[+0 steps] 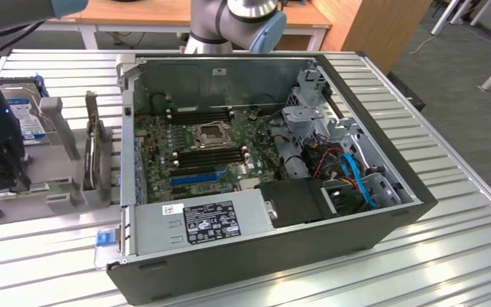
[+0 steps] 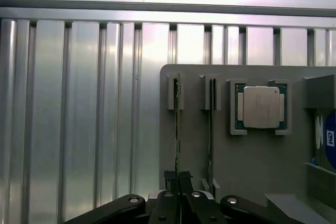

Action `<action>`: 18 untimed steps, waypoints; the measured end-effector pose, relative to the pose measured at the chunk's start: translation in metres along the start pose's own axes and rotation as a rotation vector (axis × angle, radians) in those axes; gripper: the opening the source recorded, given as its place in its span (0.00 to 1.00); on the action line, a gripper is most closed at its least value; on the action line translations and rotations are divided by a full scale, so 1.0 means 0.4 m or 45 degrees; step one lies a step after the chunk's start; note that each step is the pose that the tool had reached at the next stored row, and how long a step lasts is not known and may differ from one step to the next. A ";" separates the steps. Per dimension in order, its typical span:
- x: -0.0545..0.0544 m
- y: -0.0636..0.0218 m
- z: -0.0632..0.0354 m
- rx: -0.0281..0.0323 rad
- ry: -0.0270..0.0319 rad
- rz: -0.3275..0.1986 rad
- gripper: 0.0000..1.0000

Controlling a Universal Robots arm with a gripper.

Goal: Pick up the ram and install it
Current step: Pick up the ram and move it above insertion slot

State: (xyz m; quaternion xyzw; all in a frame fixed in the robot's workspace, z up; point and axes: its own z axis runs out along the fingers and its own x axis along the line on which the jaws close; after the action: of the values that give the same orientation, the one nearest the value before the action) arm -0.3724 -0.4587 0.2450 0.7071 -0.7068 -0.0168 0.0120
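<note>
On the exterior view's left, the arm's dark gripper stood low over a gray holder tray on the slatted metal table. An expansion card stood on edge in that tray, with a hard drive behind it. Whether the gripper held anything could not be told from this side. The open computer case lay just beside the tray, toward the exterior view's right, its motherboard exposed and well apart from the gripper.

Wrist view: the ram was seen edge-on — a thin green line seated in the outermost slot of the holder tray, next to the bare table slats. Its near end ran straight in between the fingertips of the gripper. The jaws were drawn narrow and pinched on that edge, one finger on either face of the stick. A second stick sat in the neighbouring slot, parallel to the ram and clear of the fingers. Beyond it a processor lay flat in its own recess — farther along, the hard drive's blue label showed at the tray's edge.
</note>
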 end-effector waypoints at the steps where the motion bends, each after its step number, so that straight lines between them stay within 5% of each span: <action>1: 0.000 0.000 -0.006 0.0000 0.0001 0.000 0.12; 18: -0.001 0.004 -0.091 -0.0001 0.0004 0.000 0.12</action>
State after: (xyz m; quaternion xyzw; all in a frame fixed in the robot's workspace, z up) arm -0.3724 -0.4587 0.2814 0.7071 -0.7068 -0.0167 0.0121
